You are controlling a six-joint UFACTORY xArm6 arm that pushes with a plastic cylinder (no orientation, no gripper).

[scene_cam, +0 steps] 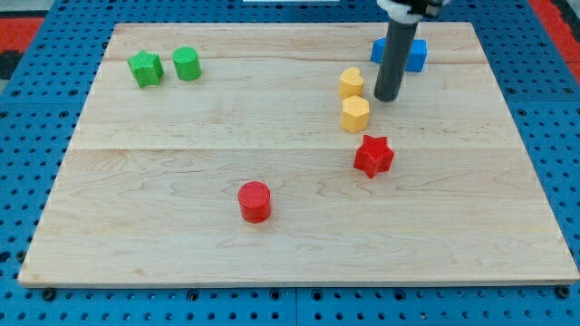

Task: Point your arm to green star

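Note:
The green star (145, 69) lies near the board's top left corner, with a green cylinder (187, 63) just to its right. My tip (387, 98) is far to the right of them, in the board's upper right part. It stands just right of a yellow heart-like block (352, 82) and up-right of a yellow hexagon (355, 114). A blue block (412, 54) lies behind the rod, partly hidden by it.
A red star (372, 156) lies below the yellow hexagon. A red cylinder (255, 201) sits in the board's lower middle. The wooden board (136, 226) rests on a blue pegboard surface.

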